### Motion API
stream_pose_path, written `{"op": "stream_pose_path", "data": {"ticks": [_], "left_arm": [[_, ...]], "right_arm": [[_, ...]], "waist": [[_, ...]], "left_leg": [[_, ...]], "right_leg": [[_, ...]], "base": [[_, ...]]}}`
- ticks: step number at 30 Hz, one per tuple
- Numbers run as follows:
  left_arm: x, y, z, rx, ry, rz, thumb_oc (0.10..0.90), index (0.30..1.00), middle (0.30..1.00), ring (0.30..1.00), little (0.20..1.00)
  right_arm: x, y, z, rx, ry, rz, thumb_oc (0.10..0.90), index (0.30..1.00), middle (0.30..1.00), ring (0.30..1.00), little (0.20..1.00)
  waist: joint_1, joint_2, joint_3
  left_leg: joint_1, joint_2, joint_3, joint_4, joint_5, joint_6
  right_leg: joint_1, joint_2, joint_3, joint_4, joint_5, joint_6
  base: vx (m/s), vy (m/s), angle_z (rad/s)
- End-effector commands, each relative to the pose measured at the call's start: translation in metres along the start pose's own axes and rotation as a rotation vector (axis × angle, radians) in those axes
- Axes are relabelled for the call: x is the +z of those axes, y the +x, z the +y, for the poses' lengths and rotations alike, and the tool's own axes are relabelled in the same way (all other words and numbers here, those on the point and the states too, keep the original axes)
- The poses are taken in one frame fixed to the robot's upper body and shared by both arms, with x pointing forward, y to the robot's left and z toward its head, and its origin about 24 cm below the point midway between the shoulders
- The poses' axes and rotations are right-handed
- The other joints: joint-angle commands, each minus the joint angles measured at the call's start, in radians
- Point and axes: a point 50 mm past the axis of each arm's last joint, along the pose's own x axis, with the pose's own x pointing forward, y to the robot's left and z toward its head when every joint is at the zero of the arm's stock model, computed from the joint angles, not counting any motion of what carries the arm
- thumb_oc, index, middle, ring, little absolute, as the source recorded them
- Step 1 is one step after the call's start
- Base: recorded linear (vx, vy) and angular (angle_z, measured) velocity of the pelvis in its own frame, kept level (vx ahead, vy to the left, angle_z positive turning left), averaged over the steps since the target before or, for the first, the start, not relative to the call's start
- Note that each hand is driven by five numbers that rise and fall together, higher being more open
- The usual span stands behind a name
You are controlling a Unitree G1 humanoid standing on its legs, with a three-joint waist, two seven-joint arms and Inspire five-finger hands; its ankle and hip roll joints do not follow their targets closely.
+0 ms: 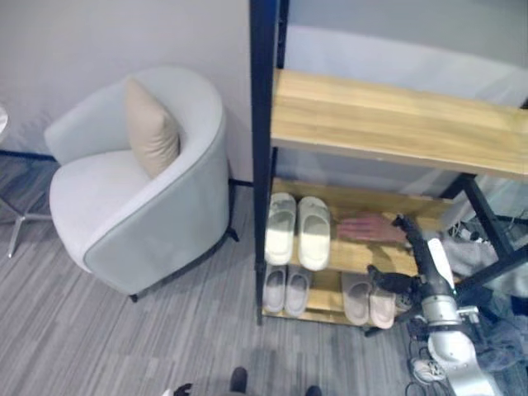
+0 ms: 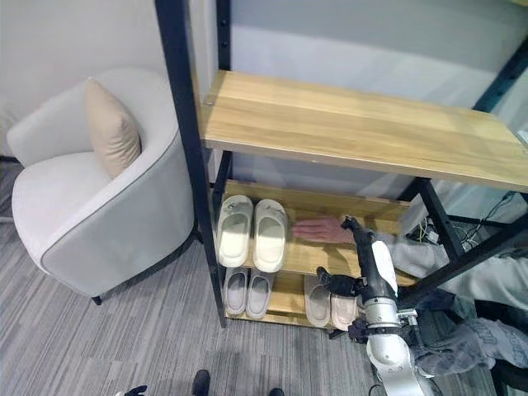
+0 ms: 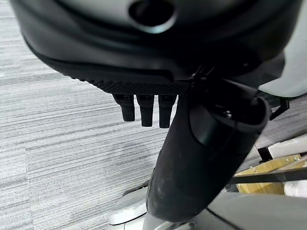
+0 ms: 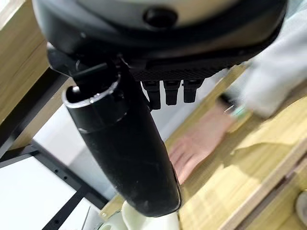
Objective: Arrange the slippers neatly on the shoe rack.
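A white pair of slippers lies side by side at the left end of the shoe rack's middle shelf. On the bottom shelf lie a grey pair and a pinkish pair. My right hand reaches over the right part of the middle shelf, open and holding nothing. A person's hand rests flat on that shelf just ahead of my fingers. My left hand hangs open above the grey carpet, holding nothing.
The rack's black post and wide wooden top shelf stand above the slippers. A grey armchair with a beige cushion sits left of the rack. The person's grey sleeve lies at the right.
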Motion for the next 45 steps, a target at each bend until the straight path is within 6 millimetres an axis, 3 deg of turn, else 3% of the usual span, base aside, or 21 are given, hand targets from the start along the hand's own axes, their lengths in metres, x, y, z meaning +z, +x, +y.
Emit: {"op": "stream_pose_path", "data": {"ticks": [1, 17, 21, 28, 45], "left_arm": [[0.013, 0.002, -0.010, -0.039, 0.043, -0.045, 0.800, 0.900, 0.900, 0.900, 0.900], [0.004, 0.000, -0.013, -0.057, 0.090, -0.028, 0.800, 0.900, 0.900, 0.900, 0.900], [0.006, 0.000, -0.012, -0.060, 0.109, -0.042, 0.800, 0.900, 0.900, 0.900, 0.900], [0.008, 0.002, -0.007, -0.046, 0.144, -0.050, 0.800, 0.900, 0.900, 0.900, 0.900], [0.018, 0.005, -0.006, -0.045, 0.152, -0.072, 0.800, 0.900, 0.900, 0.900, 0.900]], "right_arm": [[0.040, 0.027, -0.044, -0.174, -0.043, -0.238, 0.800, 0.900, 0.900, 0.900, 0.900], [0.062, 0.041, -0.048, -0.129, -0.222, -0.344, 0.800, 0.900, 0.900, 0.900, 0.900], [0.061, 0.048, -0.058, -0.129, -0.373, -0.348, 0.800, 0.900, 0.900, 0.900, 0.900], [0.058, 0.064, -0.065, -0.167, -0.421, -0.310, 0.800, 0.900, 0.900, 0.900, 0.900], [0.040, 0.096, -0.056, -0.306, -0.199, -0.148, 0.800, 0.900, 0.900, 0.900, 0.900]], "waist": [[0.026, 0.026, -0.032], [0.031, 0.019, -0.020], [0.036, 0.015, -0.017], [0.047, 0.010, -0.009], [0.086, 0.004, 0.037]], "left_leg": [[0.075, 0.011, -0.065, -0.003, -0.150, 0.023], [0.075, 0.017, -0.071, -0.004, -0.145, 0.019], [0.074, 0.016, -0.076, -0.005, -0.145, 0.018], [0.072, 0.014, -0.082, -0.005, -0.146, 0.019], [0.036, 0.009, -0.096, -0.004, -0.137, 0.020]], "right_leg": [[0.013, 0.000, -0.014, 0.047, -0.088, 0.041], [0.012, 0.011, -0.006, 0.040, -0.085, 0.034], [0.014, 0.011, -0.011, 0.039, -0.085, 0.034], [0.012, 0.009, -0.013, 0.037, -0.082, 0.034], [-0.005, 0.005, -0.037, 0.022, -0.074, 0.034]], "base": [[0.00, -0.024, -0.07], [0.00, -0.003, -0.01], [0.00, 0.002, 0.02], [0.00, 0.001, 0.01], [0.01, 0.009, 0.03]]}}
